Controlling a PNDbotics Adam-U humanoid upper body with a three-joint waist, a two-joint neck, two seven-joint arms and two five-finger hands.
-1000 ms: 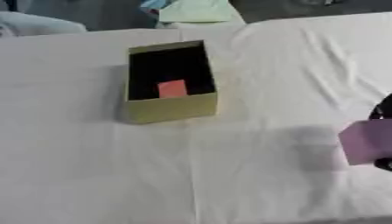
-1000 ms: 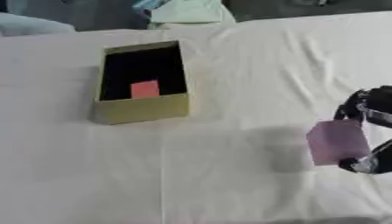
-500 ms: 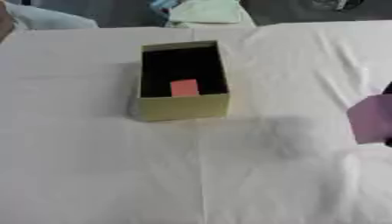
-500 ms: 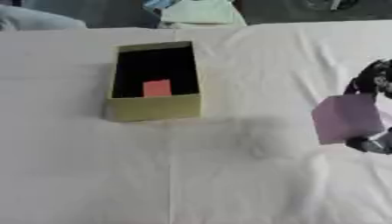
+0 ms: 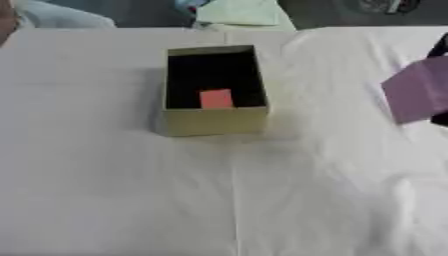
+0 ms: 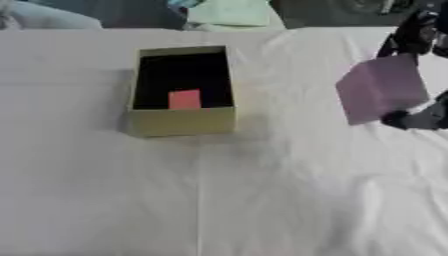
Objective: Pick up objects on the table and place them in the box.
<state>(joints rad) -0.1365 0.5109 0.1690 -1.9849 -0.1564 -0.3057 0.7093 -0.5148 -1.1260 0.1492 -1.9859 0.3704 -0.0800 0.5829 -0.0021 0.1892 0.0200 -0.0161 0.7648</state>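
White wrinkled cloth-covered table [image 6: 262,200] is lying bare in the foreground; further back, the robot's right hand [image 6: 418,116] is pinching a thick purple cube-like block [image 6: 382,88] btwn black fingers above & thumb below, block lifted off the cloth & tilted, well right of the box. Olive-green open cardboard box [image 6: 179,121] w/ dark interior is sitting mid-table, a small red-orange block [image 6: 185,99] already lying inside. Step in hand, prob.: carrying the purple block to the box; next move is calling for travel leftward, over the opening, then release. Right eye view is showing the fingers & thumb; left eye view is cropping them at the edge. Left hand isn't showing. Pale green folded cloth [image 5: 234,11] is lying beyond the far edge
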